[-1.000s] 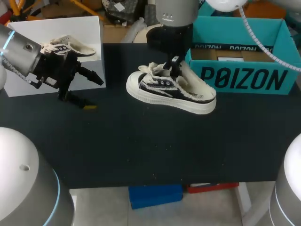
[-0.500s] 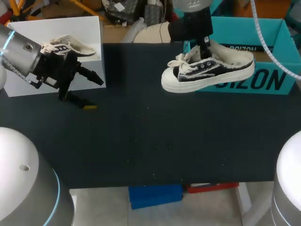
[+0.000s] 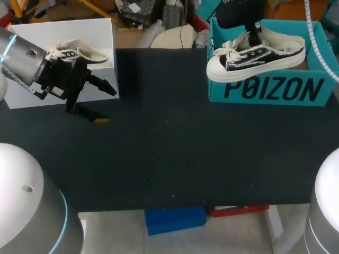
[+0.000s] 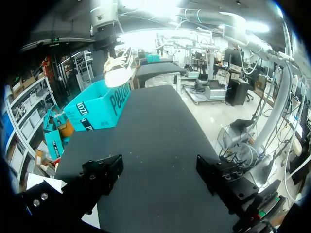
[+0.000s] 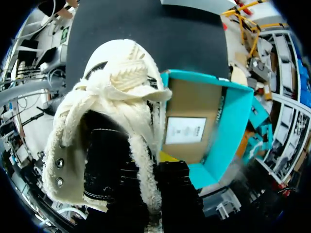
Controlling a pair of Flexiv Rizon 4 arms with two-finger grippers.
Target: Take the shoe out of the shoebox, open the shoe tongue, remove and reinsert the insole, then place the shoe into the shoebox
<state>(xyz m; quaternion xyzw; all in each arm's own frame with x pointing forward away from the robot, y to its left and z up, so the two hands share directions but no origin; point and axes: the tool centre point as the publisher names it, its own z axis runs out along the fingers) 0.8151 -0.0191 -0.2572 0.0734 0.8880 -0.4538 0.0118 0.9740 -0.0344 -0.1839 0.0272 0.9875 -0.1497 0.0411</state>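
Observation:
A black-and-cream low-top shoe [image 3: 257, 55] hangs in the air over the front wall of the teal shoebox [image 3: 275, 91], toe pointing left. My right gripper [image 3: 253, 30] comes down from above and is shut on the shoe's fleecy side wall. In the right wrist view its dark fingers [image 5: 112, 170] pinch that wall of the shoe [image 5: 116, 102], with the shoebox [image 5: 194, 121] open below, a white label on its cardboard floor. My left gripper [image 3: 106, 105] rests open at the table's left, holding nothing. From its wrist view, the left gripper [image 4: 159, 167] faces the far shoe [image 4: 119, 70] and shoebox [image 4: 97, 108].
An open white box [image 3: 63, 79] with a shoe in it stands at the back left, partly under my left arm. The black tabletop [image 3: 169, 159] stretches between the arms. The shoebox stands at the back right corner.
My right arm lifted the shoe off the middle of the table and carried it up and to the right, over the shoebox. The left arm has not moved.

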